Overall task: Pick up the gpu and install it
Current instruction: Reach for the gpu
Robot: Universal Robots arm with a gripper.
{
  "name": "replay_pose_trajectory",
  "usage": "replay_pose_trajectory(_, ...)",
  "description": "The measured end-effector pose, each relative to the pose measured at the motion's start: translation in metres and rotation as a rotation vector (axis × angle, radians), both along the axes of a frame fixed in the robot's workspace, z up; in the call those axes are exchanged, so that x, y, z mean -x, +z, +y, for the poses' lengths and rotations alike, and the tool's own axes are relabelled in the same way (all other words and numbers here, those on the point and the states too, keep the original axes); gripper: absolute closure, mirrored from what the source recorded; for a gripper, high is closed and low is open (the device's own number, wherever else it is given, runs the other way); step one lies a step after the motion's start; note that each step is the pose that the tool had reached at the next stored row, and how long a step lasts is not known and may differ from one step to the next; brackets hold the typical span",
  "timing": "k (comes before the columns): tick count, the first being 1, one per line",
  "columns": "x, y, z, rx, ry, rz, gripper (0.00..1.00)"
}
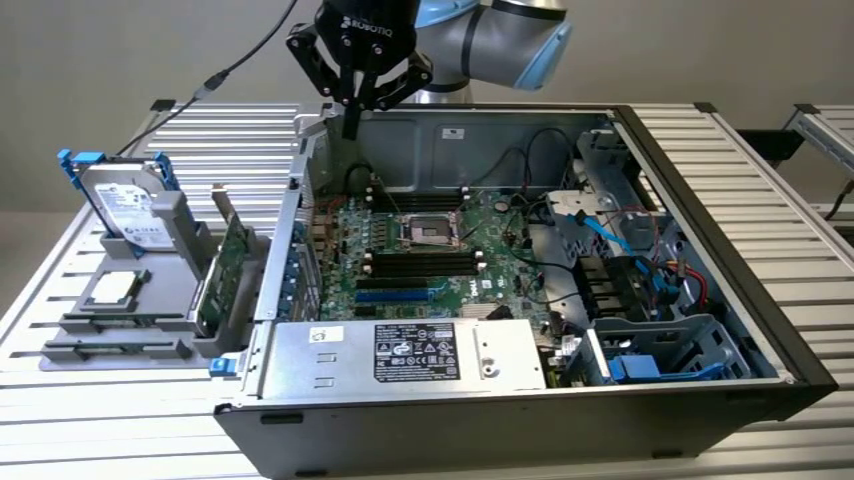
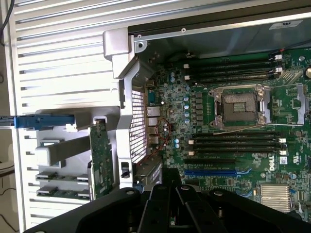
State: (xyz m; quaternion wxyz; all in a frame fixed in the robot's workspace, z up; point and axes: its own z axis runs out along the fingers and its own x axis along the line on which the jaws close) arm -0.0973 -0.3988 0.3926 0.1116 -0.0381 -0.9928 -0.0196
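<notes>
The gpu [image 1: 227,262] stands on edge in the grey holder [image 1: 120,345], just outside the open computer case's wall on the exterior view's left; its green board and silver end bracket show. In the wrist view the gpu [image 2: 99,155] appears as a thin green strip beside the case's perforated wall. My gripper [image 1: 351,122] hangs above the case's rear corner on that side, well above and behind the gpu, touching nothing. Its black fingers [image 2: 170,191] are shut together and hold nothing.
The holder also carries a silver hard drive with a blue frame [image 1: 127,205] and a small square CPU chip [image 1: 114,288]. The case [image 1: 747,330] lies open on a slatted table [image 1: 747,150], showing the motherboard [image 1: 427,250], a blue slot [image 2: 211,172], the power supply [image 1: 400,355] and cables.
</notes>
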Motion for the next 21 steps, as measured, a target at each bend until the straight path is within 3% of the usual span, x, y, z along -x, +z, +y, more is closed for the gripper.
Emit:
replay_pose_trajectory(5,0.0,0.0,0.0,0.0,0.0,0.0023,0.89)
replay_pose_trajectory(7,-0.001,0.0,0.0,0.0,0.0,0.0117,0.89)
replay_pose_trajectory(18,-0.001,0.0008,0.0001,0.0004,0.0,0.0128,0.89)
replay_pose_trajectory(21,-0.001,0.0141,0.0,-0.0001,0.0,0.0125,0.89)
